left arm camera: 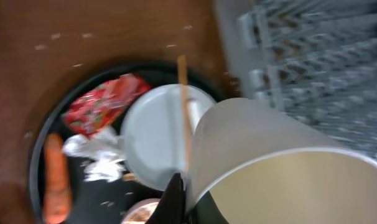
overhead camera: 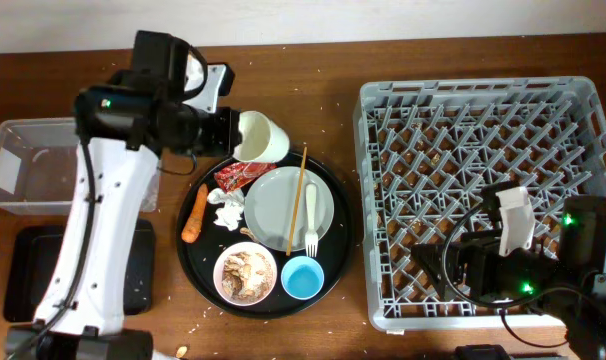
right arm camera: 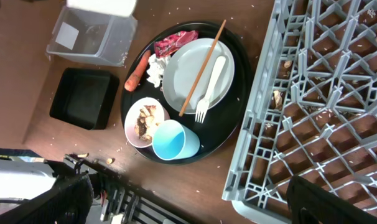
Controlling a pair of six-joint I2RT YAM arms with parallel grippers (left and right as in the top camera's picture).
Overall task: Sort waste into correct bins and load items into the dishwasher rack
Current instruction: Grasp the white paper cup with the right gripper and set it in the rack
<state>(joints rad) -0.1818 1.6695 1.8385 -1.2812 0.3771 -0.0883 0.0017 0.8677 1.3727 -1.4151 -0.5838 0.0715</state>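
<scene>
Cream cup [left arm camera: 263,137] in left pincer [overhead camera: 229,132]

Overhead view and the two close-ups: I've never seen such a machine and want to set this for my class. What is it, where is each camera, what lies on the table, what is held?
This is a robot with two arms at a table. One camera looks straight down; one rides on each wrist. The left gripper is shut on a cream cup, tipped sideways. The right gripper is open and empty, over the grey dishwasher rack. A round black tray carries a plate, fork, chopstick, blue cup, bowl of food scraps, carrot, red wrapper and tissue. Left of it stand a clear tub and a shallow black tray.
</scene>
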